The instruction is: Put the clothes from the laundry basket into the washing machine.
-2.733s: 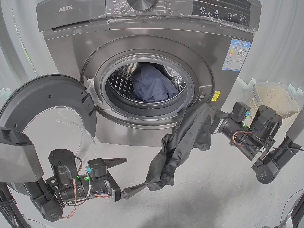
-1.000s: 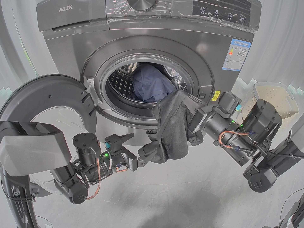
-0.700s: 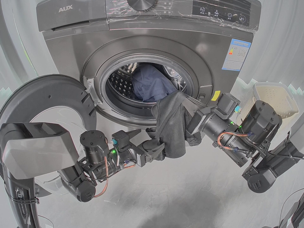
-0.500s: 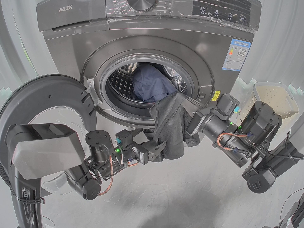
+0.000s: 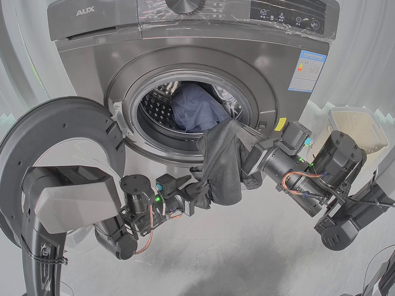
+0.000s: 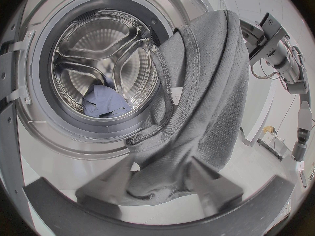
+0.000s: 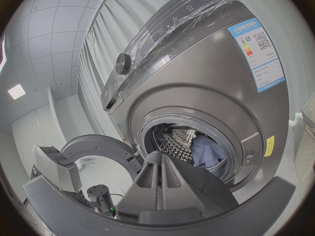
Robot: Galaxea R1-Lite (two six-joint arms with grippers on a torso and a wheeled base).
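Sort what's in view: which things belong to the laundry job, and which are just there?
Job: grey garment, blue garment, washer, door, basket.
Just there: curtain, label.

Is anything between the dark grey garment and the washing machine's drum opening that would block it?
Nothing visible blocks it. The door is swung open to the left, the dark grey garment hangs at the opening's lower right rim, and the blue garment lies deeper inside the drum.
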